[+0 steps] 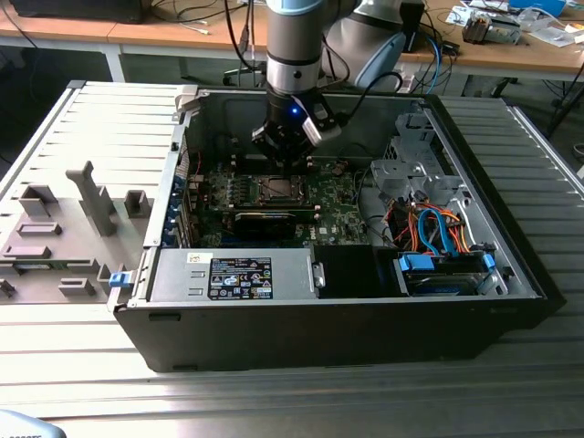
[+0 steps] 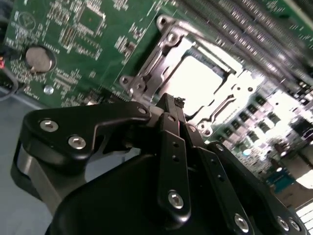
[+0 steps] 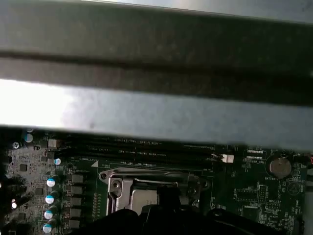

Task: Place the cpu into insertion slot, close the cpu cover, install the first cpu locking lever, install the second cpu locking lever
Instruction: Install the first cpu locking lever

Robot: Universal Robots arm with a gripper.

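CPU (image 2: 198,81) lies seated in the insertion slot (image 2: 161,54), its pale face showing bright inside the metal rim in the second wrist view; in the first wrist view the same chip (image 3: 144,198) sits low in the frame, centre. The cpu cover (image 2: 230,90) appears as the grey metal frame lying around the chip, though whether it is fully pressed down cannot be told.

Going left to right in the exterior view: a grey plastic fixture tray (image 1: 55,246) rests on the slatted metal surface (image 1: 274,401) at the left; the open computer case (image 1: 365,319) takes the middle, holding a power supply box (image 1: 233,274) at its front left, the green motherboard (image 1: 338,214) behind it, and a drive bay with orange and blue cables (image 1: 438,233) at the right. The gripper (image 1: 290,166) hangs over the socket (image 1: 278,187) in the upper centre of the frame.

In the second wrist view the gripper's (image 2: 177,105) black jaws stand nearly together, holding nothing, their tips just beside the socket's near edge. A coin battery (image 2: 40,58) sits at the upper left of that frame.
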